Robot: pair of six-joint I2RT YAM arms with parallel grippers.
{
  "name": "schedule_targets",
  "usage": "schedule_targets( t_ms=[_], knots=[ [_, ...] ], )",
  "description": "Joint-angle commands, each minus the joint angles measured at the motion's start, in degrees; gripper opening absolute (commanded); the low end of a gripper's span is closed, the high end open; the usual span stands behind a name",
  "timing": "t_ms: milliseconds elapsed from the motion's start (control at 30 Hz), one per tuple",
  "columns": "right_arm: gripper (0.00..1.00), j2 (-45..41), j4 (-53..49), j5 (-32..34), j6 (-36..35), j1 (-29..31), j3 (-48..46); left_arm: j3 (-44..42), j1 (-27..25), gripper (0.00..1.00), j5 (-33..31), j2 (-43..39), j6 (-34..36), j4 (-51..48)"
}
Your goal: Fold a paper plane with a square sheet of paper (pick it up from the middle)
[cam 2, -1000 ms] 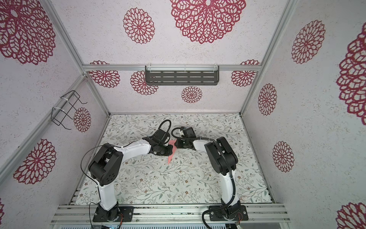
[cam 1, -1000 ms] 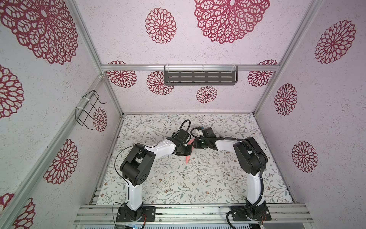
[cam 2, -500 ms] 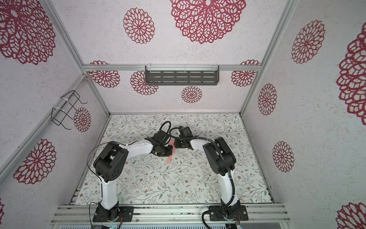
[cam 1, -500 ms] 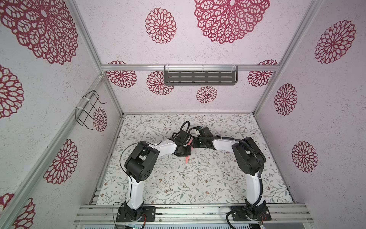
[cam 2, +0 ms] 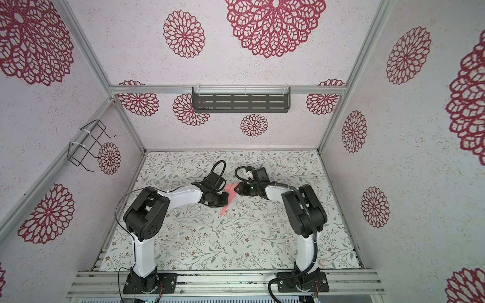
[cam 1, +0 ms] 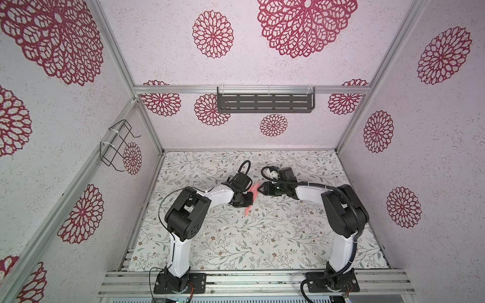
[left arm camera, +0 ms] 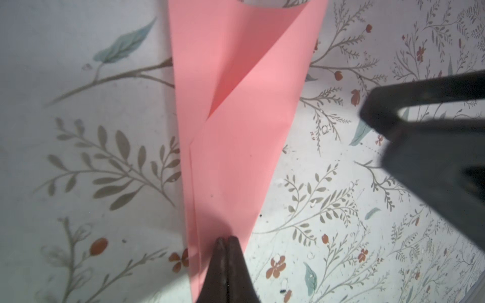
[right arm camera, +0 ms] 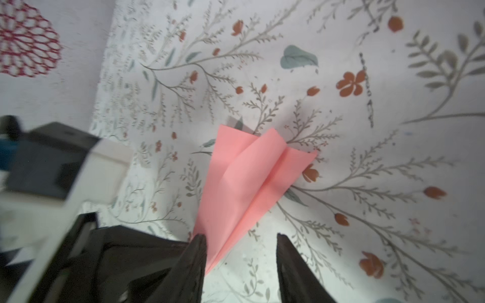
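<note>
I find the left gripper (left arm camera: 225, 242) pinched on the paper plane (left arm camera: 236, 131), with the right gripper (right arm camera: 240, 236) standing parted at its tip.

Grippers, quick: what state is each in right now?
Left gripper: shut, tips over the paper plane; whether it pinches it cannot be told.
Right gripper: open, nothing between its jaws.

On the table (cam 1: 262, 244) — pale, printed with leafy sprigs and small flowers — rests one creased pink paper plane (right arm camera: 244, 181).
</note>
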Motion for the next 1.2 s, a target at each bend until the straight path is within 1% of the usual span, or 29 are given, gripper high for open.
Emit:
schedule_targets(
  t_ms=[0,167,233,400,500,633,800,933,1167],
  knots=[
    [0.44,-2.3,4.92,-9.42,-1.84,0.65,-0.69,-1.04,0.39,0.0,-1.95,3.02,0.09,-7.54],
    [0.22,2.58,7.16,-13.67,0.8,0.74,0.13,-0.45,0.39,0.0,-2.18,3.33,0.38,-8.83],
    [0.16,4.38,7.94,-14.95,1.5,0.81,1.37,-0.25,0.35,0.0,-2.18,3.26,0.57,-9.42],
    [0.14,9.1,4.16,-16.83,-0.96,0.72,5.94,-0.42,0.41,0.0,-2.09,3.27,0.8,-10.47],
    [0.13,11.86,2.82,-16.73,-1.58,0.44,7.47,-0.42,0.36,0.0,-2.0,3.39,1.08,-10.82],
    [0.13,14.17,2.13,-15.63,-1.95,-0.27,7.68,-0.57,0.34,0.0,-2.09,3.59,1.36,-11.37],
    [0.12,16.16,0.14,-12.47,-2.87,-1.39,8.29,-0.59,0.43,0.0,-2.01,3.86,1.84,-12.03],
    [0.12,17.71,2.05,-11.06,-0.63,-3.04,7.89,-0.92,0.4,0.0,-1.65,3.85,2.36,-12.03],
    [0.12,19.64,8.26,-11.73,5.83,-6.59,6.54,-1.56,0.34,0.0,-1.22,3.59,2.65,-11.74]
  ],
)
